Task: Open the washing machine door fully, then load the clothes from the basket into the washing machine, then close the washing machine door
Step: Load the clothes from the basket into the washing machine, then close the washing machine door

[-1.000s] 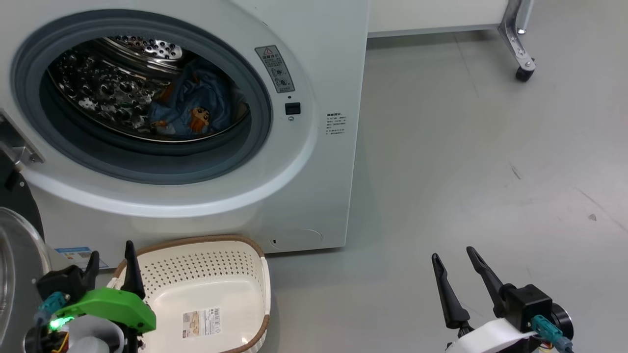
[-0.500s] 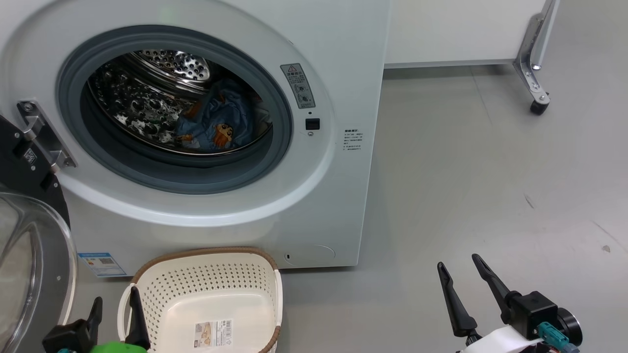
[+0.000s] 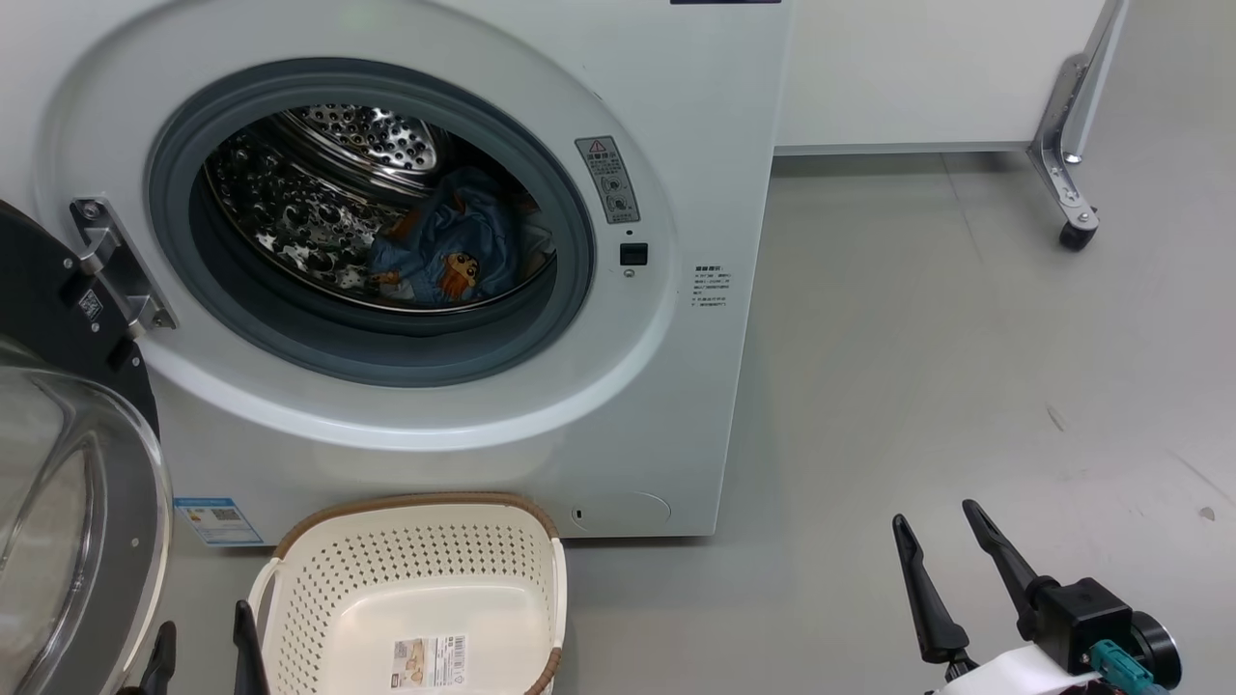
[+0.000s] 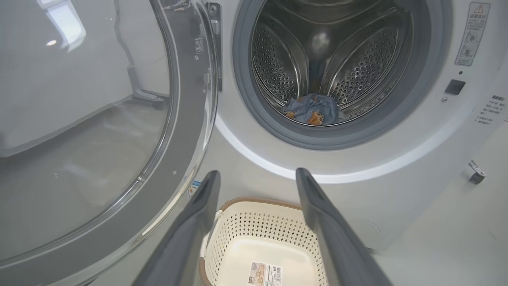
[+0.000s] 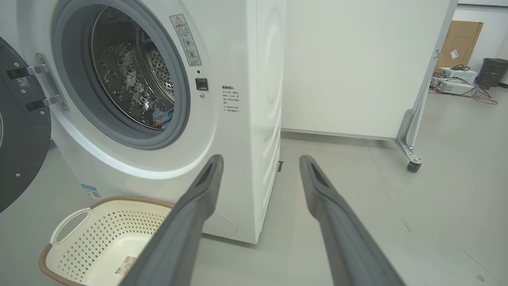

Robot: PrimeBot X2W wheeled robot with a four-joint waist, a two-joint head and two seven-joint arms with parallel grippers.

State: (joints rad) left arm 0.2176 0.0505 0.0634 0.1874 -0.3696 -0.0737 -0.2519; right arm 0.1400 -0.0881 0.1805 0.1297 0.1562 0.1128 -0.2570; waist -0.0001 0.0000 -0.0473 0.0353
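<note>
In the head view the washing machine (image 3: 676, 125) stands with the washing machine door (image 3: 97, 541) swung wide at the left. The clothes (image 3: 449, 256) lie in the drum (image 3: 290, 203), and the basket (image 3: 415, 550) sits on the floor (image 3: 917, 338) just before the machine (barcode label showing inside). The left gripper (image 3: 203, 623) has its fingertips apart beside the basket's left rim, and the right gripper (image 3: 935, 514) is spread, well apart from both. The left wrist view shows the left gripper (image 4: 258, 171) with jaws wide and holding nothing above the basket (image 4: 254, 226), with the clothes (image 4: 311, 111) low in the drum beyond. The right wrist view shows the right gripper (image 5: 261, 157) likewise parted and holding nothing, with the basket (image 5: 119, 222) at its lower left.
</note>
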